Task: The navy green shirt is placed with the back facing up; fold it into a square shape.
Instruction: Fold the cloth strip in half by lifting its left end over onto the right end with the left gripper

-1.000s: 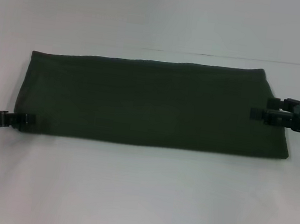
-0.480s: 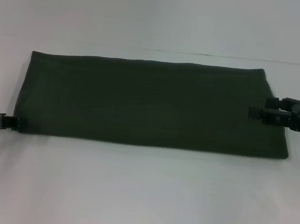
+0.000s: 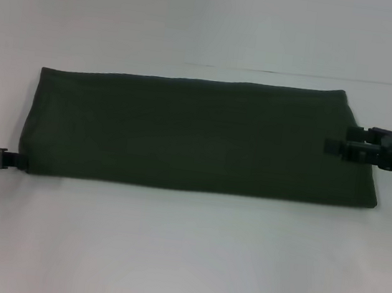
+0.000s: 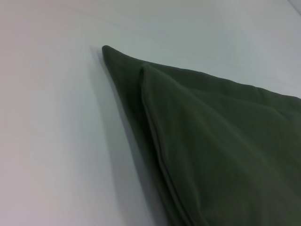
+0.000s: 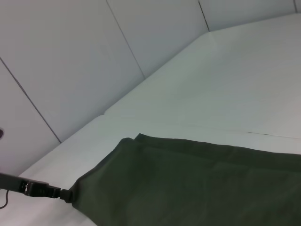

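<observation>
The navy green shirt (image 3: 197, 136) lies flat on the white table as a long folded band, plain side up, running left to right. My left gripper (image 3: 13, 160) sits low at the band's near left corner, closing on its edge. In the right wrist view the left gripper (image 5: 54, 192) shows tip-to-tip with that corner of the shirt (image 5: 197, 183). My right gripper (image 3: 338, 138) hovers over the band's right end, open with nothing between its fingers. The left wrist view shows only a layered corner of the shirt (image 4: 225, 150).
The white table (image 3: 181, 260) spreads bare in front of and behind the shirt. A thin seam line (image 3: 313, 77) crosses the table behind the shirt. Pale wall panels (image 5: 70, 61) rise beyond the table's far edge.
The left gripper has drawn back leftward and is closing on the shirt's near left corner, which stayed lying flat. The right gripper and the shirt have barely moved.
</observation>
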Tool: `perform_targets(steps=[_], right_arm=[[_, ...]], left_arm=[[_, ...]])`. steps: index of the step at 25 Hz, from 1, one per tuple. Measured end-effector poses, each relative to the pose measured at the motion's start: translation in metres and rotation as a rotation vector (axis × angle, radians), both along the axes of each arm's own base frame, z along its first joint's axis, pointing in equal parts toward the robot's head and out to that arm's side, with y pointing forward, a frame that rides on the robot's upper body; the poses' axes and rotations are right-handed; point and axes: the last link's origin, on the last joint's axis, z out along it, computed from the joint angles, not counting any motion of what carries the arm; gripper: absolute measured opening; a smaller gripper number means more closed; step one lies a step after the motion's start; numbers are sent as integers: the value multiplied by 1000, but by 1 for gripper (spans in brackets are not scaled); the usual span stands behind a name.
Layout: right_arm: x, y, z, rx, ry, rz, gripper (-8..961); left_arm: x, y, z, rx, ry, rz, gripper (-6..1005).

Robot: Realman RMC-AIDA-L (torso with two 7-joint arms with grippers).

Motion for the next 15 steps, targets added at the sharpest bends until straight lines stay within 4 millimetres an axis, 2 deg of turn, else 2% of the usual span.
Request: perform_targets(steps=[4, 10, 15], right_arm=[[-1, 1, 0, 0, 1, 1, 866], [-1, 4, 9, -7, 21, -55, 859], [-1, 14, 24, -69, 27, -199, 853]], left_arm=[[-1, 1, 2, 0, 14, -2, 21], [-2, 1, 12, -15, 18, -6, 24], [-1, 1, 21, -31, 17, -15, 21]])
